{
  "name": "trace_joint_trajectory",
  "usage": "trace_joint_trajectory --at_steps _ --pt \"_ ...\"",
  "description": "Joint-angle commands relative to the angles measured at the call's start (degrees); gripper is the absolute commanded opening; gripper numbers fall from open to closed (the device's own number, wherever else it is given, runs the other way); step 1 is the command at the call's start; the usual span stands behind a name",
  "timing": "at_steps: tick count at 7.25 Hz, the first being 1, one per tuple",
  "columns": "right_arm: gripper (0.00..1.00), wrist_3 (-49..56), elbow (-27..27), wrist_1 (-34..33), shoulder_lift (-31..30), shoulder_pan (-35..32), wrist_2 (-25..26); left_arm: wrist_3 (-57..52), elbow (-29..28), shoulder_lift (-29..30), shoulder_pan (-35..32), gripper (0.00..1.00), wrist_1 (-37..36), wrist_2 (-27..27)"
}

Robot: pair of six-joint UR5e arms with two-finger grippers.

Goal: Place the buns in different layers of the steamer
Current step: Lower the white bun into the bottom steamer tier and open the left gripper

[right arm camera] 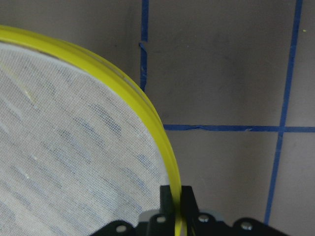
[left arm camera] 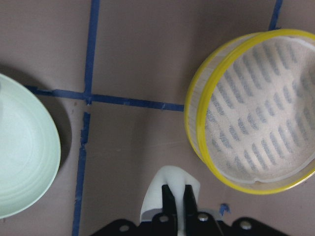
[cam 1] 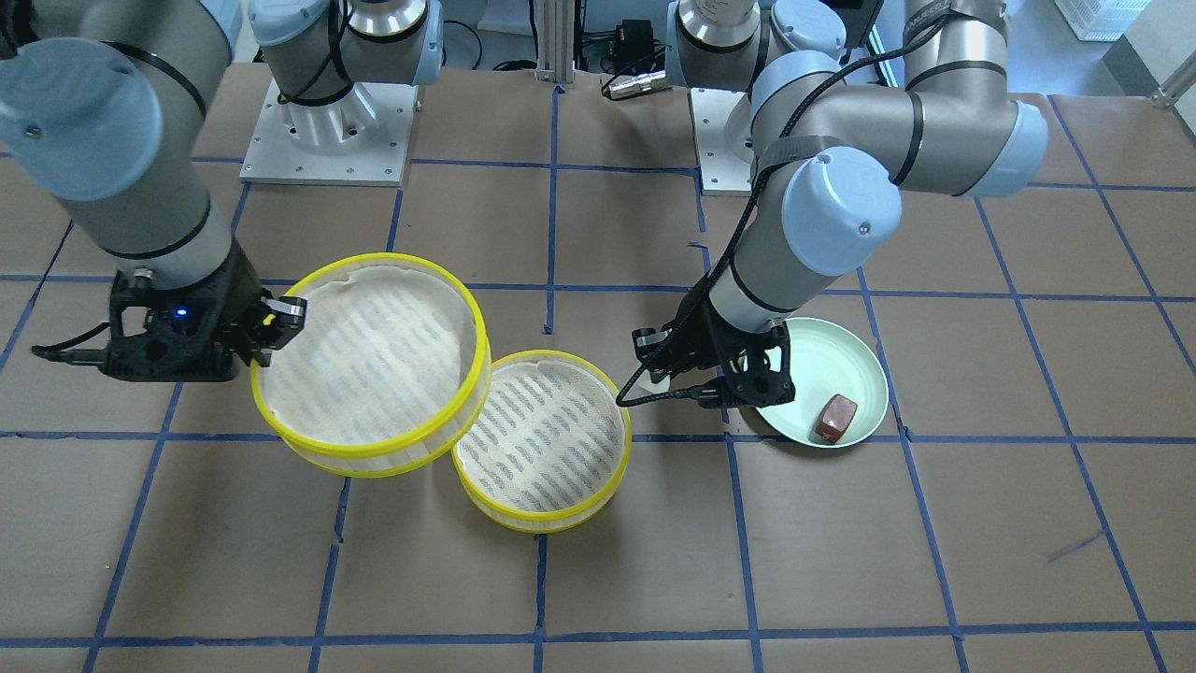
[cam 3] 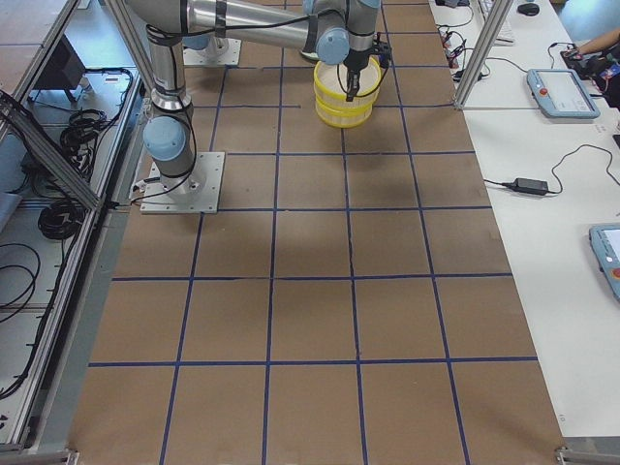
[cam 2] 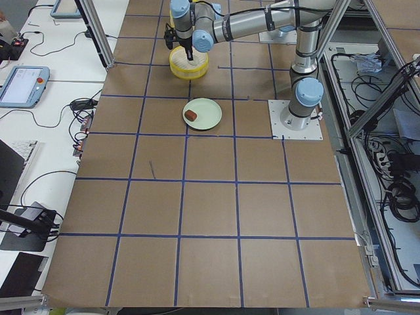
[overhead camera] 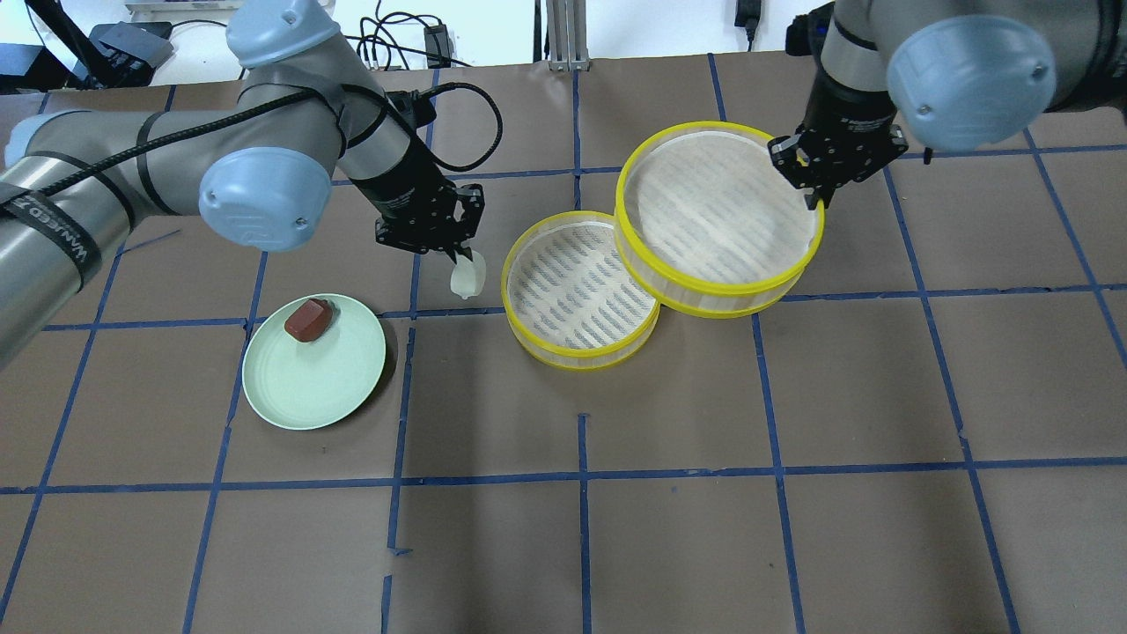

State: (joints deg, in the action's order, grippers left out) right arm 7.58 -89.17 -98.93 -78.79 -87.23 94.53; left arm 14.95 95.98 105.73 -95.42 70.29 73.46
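white bun point(overhead camera: 467, 275) is pinched in the left gripper point(overhead camera: 461, 261), fingers clamped on it, and it sticks out past the tips

it hangs over the bare table point(overhead camera: 581, 546), between the green plate point(overhead camera: 313, 387) and the lower steamer tray point(overhead camera: 572, 291), just beside the tray's rim but not over it

left wrist view agrees: both fingers point(left arm camera: 169, 196) press on the bun, with the tray off to one side and the plate edge on the other

brown bun point(overhead camera: 308, 319) sits on the plate near its rim, clear of both grippers

lower tray is flat on the table with nothing in it

upper tray point(overhead camera: 718, 202) is tilted and one edge overlaps the lower tray's rim; can't tell if they touch

right gripper point(overhead camera: 819, 198) is clamped on the upper tray's yellow rim on the side away from the lower tray, one finger inside the wall, one outside; nothing in this tray either
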Motion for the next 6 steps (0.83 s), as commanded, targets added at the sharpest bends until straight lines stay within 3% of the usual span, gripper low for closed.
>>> trace_joint_trajectory --at_steps 1,2,3,4,6 --pt "0.06 9.6 -0.1 -2.6 0.0 3.2 1.7 3.8 0.1 4.7 -2.8 0.13 -9.1 -3.0" --pt "0.06 9.5 -0.2 -2.6 0.3 3.2 1.5 6.0 0.1 6.6 -5.6 0.24 -14.3 -2.9" --pt "0.06 9.2 -0.2 -2.6 0.4 3.2 1.2 8.1 0.1 7.0 -7.0 0.67 -15.0 -2.6" --pt "0.06 9.1 -0.2 -2.5 0.4 3.2 1.4 8.5 -0.5 6.7 -7.1 1.00 -15.0 -2.6" --pt "0.06 8.9 -0.4 -2.3 0.4 3.2 1.0 8.3 -0.9 6.5 -7.1 1.00 -15.0 -2.4"
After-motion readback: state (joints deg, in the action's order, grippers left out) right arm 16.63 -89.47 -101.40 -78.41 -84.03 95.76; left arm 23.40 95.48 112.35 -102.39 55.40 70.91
